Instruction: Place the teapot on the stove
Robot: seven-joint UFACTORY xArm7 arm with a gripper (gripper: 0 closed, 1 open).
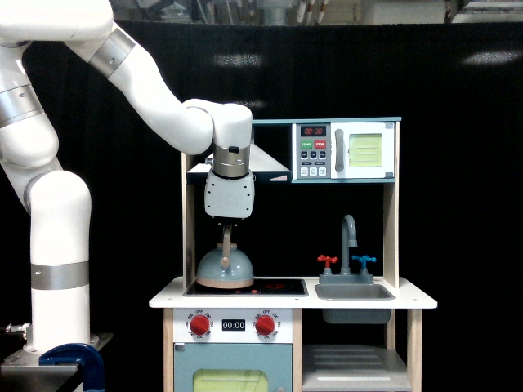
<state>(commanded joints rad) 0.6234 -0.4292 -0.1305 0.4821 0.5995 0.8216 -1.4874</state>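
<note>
Blue-grey dome teapot (224,269), tan base rim, wooden handle upright, directly below gripper (227,228); sits on left end of black stove (274,287).
</note>
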